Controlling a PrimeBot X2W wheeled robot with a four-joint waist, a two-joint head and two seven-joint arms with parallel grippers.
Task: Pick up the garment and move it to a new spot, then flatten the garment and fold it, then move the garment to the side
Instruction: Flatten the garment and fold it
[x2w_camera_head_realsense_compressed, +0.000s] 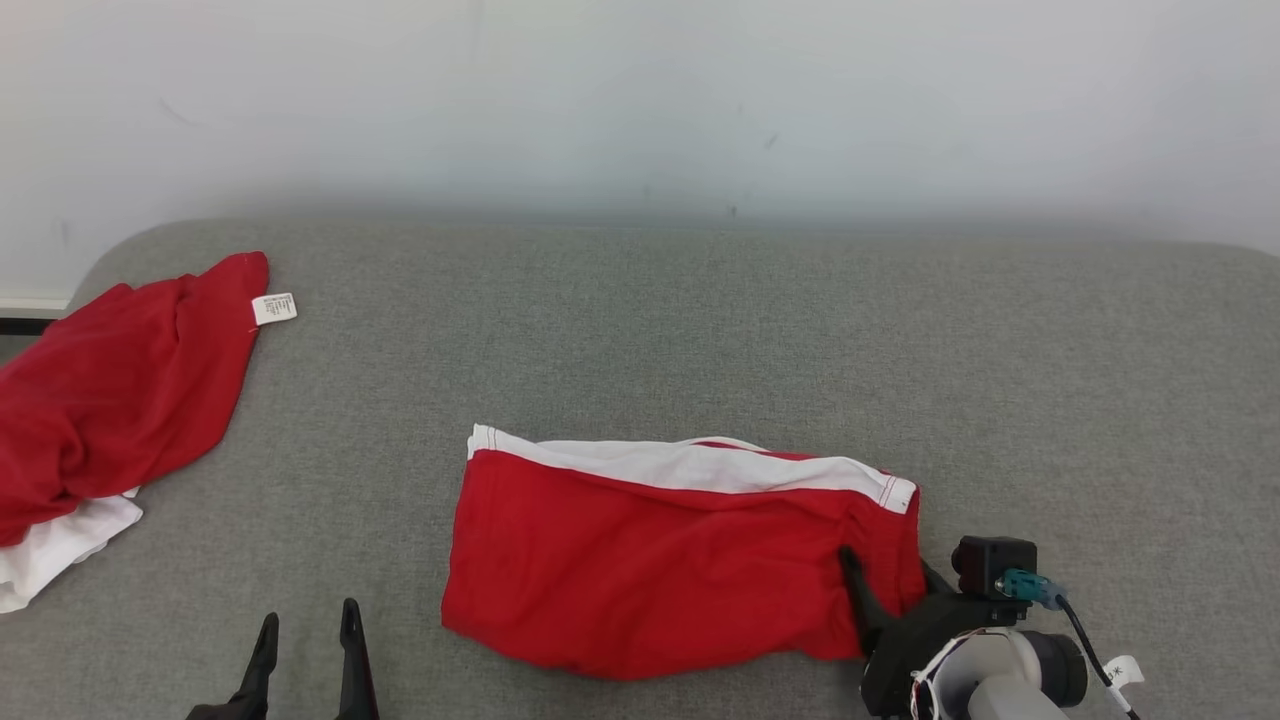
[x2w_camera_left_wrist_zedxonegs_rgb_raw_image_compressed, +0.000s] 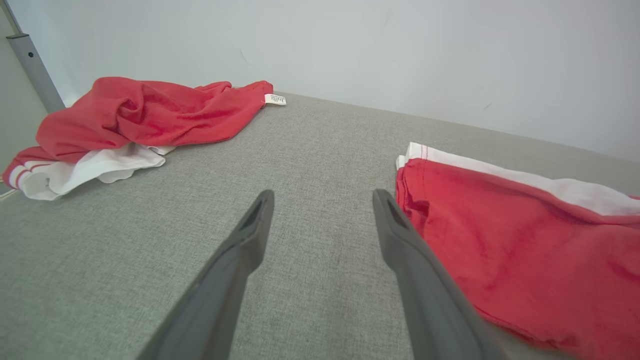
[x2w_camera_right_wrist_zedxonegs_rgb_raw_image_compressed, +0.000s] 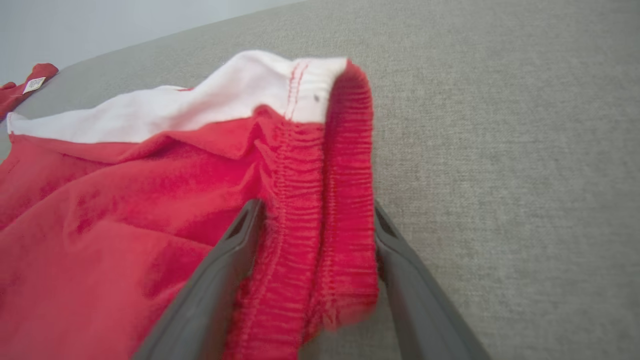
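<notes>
Stretching back to a pale, scuffed wall, the grey woven surface carries the folded red garment at its middle, white band along the far edge. Right gripper straddles its elastic waistband, fingers wide, unclamped. Left gripper stands open and empty over bare weave; a crumpled red heap lies far left

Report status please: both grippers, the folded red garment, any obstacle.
Left gripper open, holding nothing. Right gripper open, astride waistband. Red garment folded, centre of grey surface. Other red garment far left, apart.
</notes>
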